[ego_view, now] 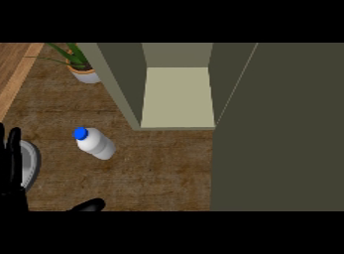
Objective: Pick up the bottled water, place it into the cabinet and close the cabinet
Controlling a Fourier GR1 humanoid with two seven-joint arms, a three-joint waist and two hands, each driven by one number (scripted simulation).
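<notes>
I see the bottle (95,144) standing on the counter (160,168), blue cap (80,133) on, just left of and in front of the open cabinet (176,96), nothing touching it. Cabinet door (284,129) is swung wide open on the right, bare shelf showing, and a plant (79,62) sits behind to the left. Left hand (5,168) rests at the left edge over a grey plate (29,161), fingers straight and released, holding nothing; right hand isn't visible.
</notes>
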